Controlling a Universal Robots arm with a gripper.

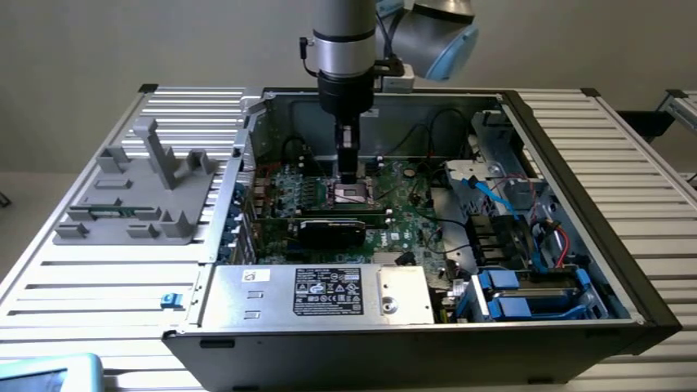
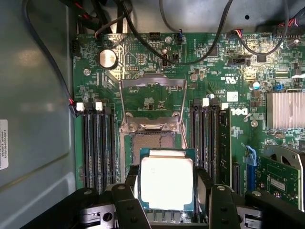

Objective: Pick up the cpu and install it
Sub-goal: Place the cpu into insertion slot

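1. Ribbed silver metal slats form the desk [image 1: 109,269], and an open computer case [image 1: 637,282] lies on it with its inside facing up.
2. From the exterior view, a silver and grey robot arm [image 1: 343,49] reaches straight down into the case. Its slim black gripper [image 1: 348,184] ends just above the middle of the green circuit board [image 1: 409,220].
3. Also in that view: a grey plastic stand [image 1: 142,192] with upright posts sits on the desk towards the exterior view's left. A boxy silver power supply [image 1: 316,294] with a printed label fills the near side of the case, and blue plastic drive brackets [image 1: 512,298] sit towards the exterior view's right.
4. The wrist view gives the close detail. The cpu [image 2: 167,188], a flat square chip with a pale, shiny metal top and a green rim, is clamped between the gripper's two black fingers [image 2: 132,175].
5. Partly covered by the cpu is the dark square socket [image 2: 151,142], with its thin metal frame [image 2: 152,82] swung open beyond it. Whether the cpu touches the socket cannot be told.
6. Long black memory slots [image 2: 95,143] run along both sides of the socket. A round silver battery [image 2: 107,58] and a finned metal heat sink [image 2: 285,109] also sit on the board.
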